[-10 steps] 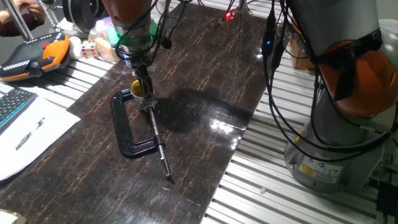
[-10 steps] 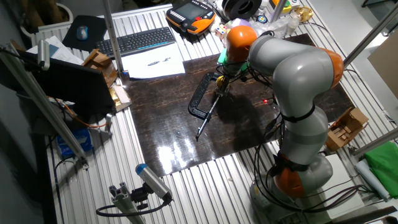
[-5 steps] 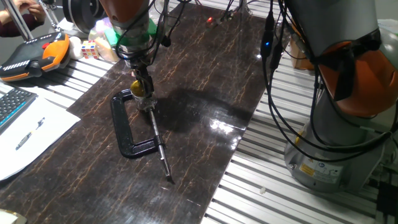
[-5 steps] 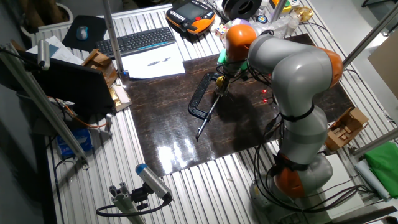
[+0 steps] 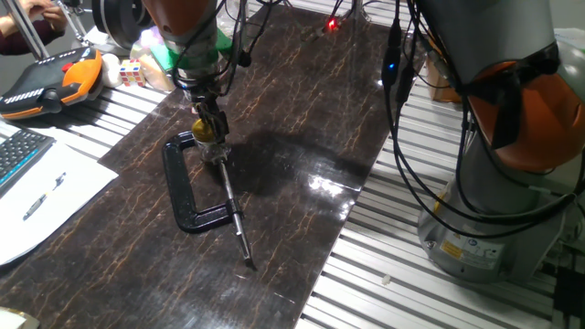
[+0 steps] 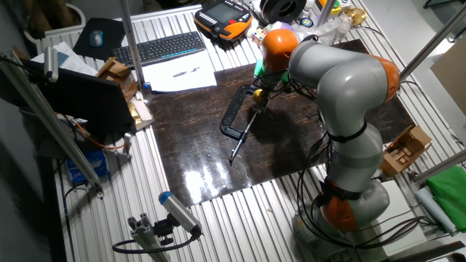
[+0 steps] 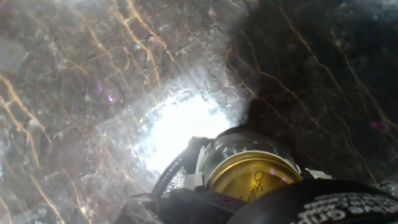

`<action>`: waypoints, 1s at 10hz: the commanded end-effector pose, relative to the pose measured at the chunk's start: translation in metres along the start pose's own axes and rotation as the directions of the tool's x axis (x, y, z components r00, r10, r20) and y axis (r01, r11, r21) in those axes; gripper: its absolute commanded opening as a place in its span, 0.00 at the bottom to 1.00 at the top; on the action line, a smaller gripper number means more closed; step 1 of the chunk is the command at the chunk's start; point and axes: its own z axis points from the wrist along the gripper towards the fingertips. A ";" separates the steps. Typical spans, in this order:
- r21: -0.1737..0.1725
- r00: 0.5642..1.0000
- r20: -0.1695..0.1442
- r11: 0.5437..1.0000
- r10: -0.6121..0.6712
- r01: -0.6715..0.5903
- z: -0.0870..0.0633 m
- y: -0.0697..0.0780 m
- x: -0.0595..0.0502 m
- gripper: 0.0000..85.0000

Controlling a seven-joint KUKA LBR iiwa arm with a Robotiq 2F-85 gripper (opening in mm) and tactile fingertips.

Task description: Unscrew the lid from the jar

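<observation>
Marble-patterned dark tabletop (image 5: 302, 119) with thin gold veins fills my fixed views, glossy enough to throw back a bright glare patch. It sits on a ribbed aluminium bench (image 6: 218, 218). At the far edge I see a black keyboard (image 6: 160, 47), a white sheet of paper (image 6: 178, 73) and an orange-and-black handheld pendant (image 5: 50, 82). The grey-and-orange KUKA arm (image 6: 342, 87) bends over the slab.

The black steel C-clamp (image 5: 187, 183) lies flat on the marble, its long screw rod (image 5: 236, 219) pointing toward the near edge. The small clear glass cylindrical jar (image 7: 239, 146) stands upright on the tabletop just beside the clamp's upper end. I cannot tell whether anything is inside it. The small round gold-yellow metal lid (image 7: 252, 177) is on top of the jar.

The two-finger gripper (image 5: 208, 126) comes straight down on the lid, fingers wide apart around its rim in the fixed view. From the hand view, dark finger parts crowd the lower frame against the lid.
</observation>
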 end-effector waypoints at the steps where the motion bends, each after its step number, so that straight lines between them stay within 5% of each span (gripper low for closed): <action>1: 0.000 1.000 0.001 1.000 -0.009 0.009 0.000 0.000 0.000 0.87; 10: -0.018 0.974 0.001 0.974 -0.227 0.227 -0.001 0.001 0.000 0.87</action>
